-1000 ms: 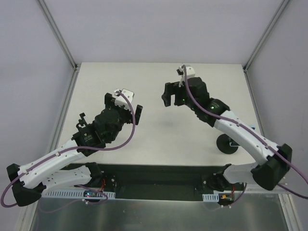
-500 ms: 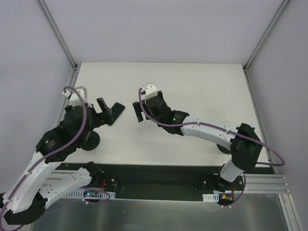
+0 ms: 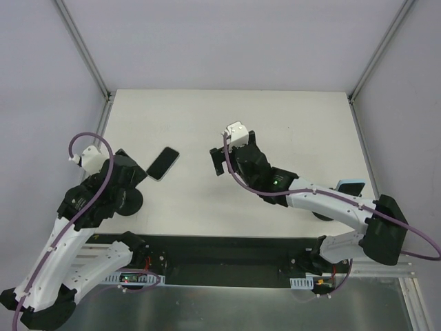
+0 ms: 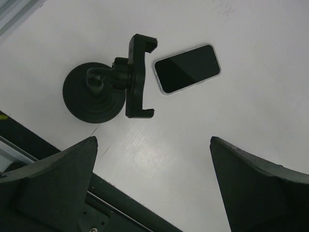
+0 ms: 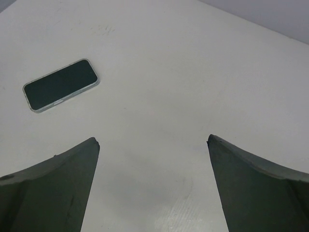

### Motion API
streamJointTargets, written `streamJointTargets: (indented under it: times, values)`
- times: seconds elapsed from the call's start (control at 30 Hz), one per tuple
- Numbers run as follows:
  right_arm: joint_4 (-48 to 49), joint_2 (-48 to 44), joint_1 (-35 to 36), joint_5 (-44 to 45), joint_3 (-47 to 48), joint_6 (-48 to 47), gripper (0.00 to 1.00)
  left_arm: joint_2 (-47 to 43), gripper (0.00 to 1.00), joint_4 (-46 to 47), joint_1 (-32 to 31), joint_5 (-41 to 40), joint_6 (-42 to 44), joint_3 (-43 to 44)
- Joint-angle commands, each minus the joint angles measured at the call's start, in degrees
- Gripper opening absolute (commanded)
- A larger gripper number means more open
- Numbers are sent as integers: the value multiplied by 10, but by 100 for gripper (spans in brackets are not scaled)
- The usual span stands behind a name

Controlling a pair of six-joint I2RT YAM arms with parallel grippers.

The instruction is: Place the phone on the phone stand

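Note:
The phone lies flat on the white table, screen up, with a thin pale rim; it also shows in the left wrist view and the right wrist view. The phone stand is beside it, black, with a round disc base and an empty clamp cradle next to the phone's near end. From above, my left arm hides most of the stand. My left gripper hangs open above the table, short of both. My right gripper is open too, to the right of the phone.
A light-blue-cased phone sits at the right, over a black disc base half hidden by my right arm. A black rail runs along the table's near edge. Metal frame posts stand at the far corners.
My left gripper has pulled back left and toward the near edge, away from the phone, which lies where it was. My right gripper has shifted a little to the left.

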Motion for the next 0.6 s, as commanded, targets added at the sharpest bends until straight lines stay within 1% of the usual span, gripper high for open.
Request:
streamJointTargets:
  times: [0.0, 0.17, 0.23, 0.27, 0.37, 0.43, 0.47, 0.5, 0.57]
  values:
    - [44, -54, -1, 41, -23, -27, 97, -34, 99, 36, 49, 12, -91, -51]
    - [58, -72, -1, 24, -39, -32, 97, -32, 99, 90, 94, 38, -157, -93]
    - [57, -78, -1, 23, -41, -34, 97, -32, 96, 113, 118, 44, -185, -112]
    - [57, -82, -1, 24, -42, -35, 97, -30, 92, 122, 125, 43, -189, -117]
    - [58, -94, -1, 31, -50, -41, 97, -18, 88, 136, 158, 47, -199, -133]
    - [59, -103, -1, 35, -56, -46, 96, -12, 81, 139, 177, 53, -210, -138]
    - [61, -103, -1, 38, -58, -47, 97, -11, 79, 147, 180, 48, -210, -140]
    - [62, -106, -1, 40, -59, -48, 97, -12, 74, 150, 181, 43, -211, -146]
    - [63, -105, -1, 40, -60, -51, 97, -13, 68, 159, 185, 32, -209, -151]
